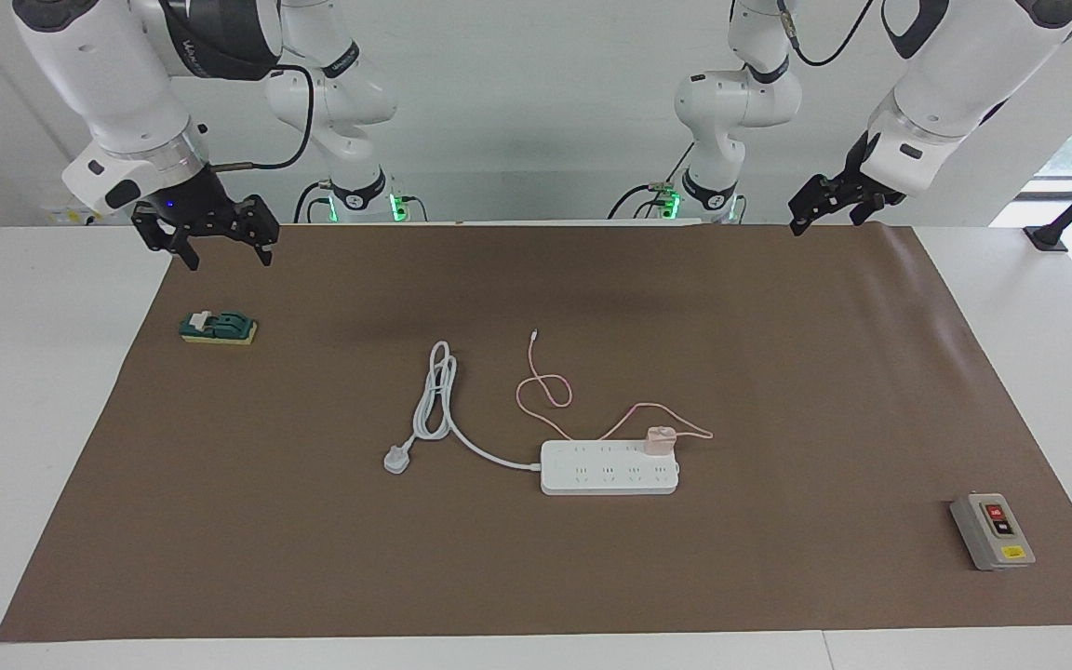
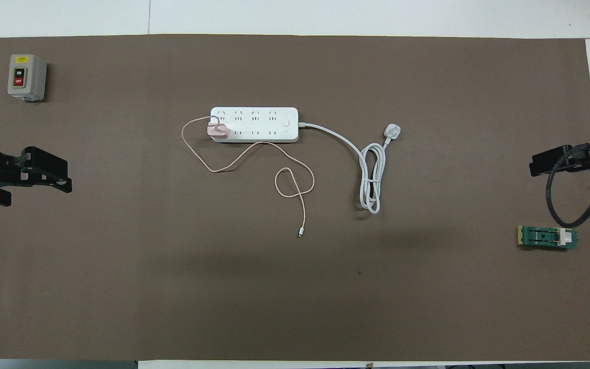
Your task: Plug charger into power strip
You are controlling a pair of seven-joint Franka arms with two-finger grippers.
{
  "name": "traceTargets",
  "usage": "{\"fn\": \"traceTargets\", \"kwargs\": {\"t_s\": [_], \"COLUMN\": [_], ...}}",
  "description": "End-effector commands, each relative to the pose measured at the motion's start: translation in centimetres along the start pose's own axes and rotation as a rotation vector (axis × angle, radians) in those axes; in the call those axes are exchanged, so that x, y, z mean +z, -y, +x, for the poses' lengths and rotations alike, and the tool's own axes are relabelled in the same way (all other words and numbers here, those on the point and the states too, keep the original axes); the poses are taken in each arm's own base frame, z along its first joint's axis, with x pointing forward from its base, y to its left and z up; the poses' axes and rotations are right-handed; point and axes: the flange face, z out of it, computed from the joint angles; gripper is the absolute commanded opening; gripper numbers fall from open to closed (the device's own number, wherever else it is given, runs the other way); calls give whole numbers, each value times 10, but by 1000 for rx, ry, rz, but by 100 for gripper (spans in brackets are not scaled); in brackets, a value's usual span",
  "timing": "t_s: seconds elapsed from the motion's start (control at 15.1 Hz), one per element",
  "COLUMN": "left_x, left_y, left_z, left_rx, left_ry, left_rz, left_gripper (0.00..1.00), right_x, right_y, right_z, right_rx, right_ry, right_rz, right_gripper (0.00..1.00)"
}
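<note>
The white power strip (image 1: 606, 473) (image 2: 261, 125) lies flat mid-table. The pale-pink charger (image 1: 659, 439) (image 2: 218, 130) stands in an outlet at the strip's end toward the left arm. Its thin pink cable (image 1: 545, 391) (image 2: 295, 179) loops over the mat toward the robots and ends in a tiny white connector (image 2: 300, 234). My left gripper (image 1: 820, 221) (image 2: 36, 193) hangs open and empty in the air over the mat's edge at the left arm's end. My right gripper (image 1: 229, 261) (image 2: 536, 166) is open and empty over the mat's edge at the right arm's end, where that arm waits.
The strip's thick white cord (image 1: 434, 400) coils toward the right arm's end and ends in a grey-white plug (image 1: 395, 459) (image 2: 393, 131). A grey switch box (image 1: 992, 531) (image 2: 26, 77) and a green block (image 1: 218, 328) (image 2: 547, 238) sit near opposite ends of the brown mat (image 1: 778, 372).
</note>
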Motion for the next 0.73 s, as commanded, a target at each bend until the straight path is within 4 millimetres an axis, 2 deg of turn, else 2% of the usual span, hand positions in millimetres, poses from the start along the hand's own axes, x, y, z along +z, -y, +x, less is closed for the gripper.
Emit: {"fn": "traceTargets", "kwargs": {"t_s": [0.0, 0.4, 0.66], "left_x": [1, -1, -1], "left_y": [6, 2, 8], "left_z": [-4, 1, 3], "left_rx": [-9, 41, 79], "left_ry": [-19, -54, -57], "left_rz": [5, -3, -1], "left_gripper": [100, 100, 100], "right_x": [-2, -2, -2], "right_y": [-1, -1, -1], "right_z": [-8, -8, -8], "right_rx": [0, 0, 0], "right_ry": [7, 7, 7], "right_rz": [-13, -15, -15], "right_gripper": [100, 100, 100]}}
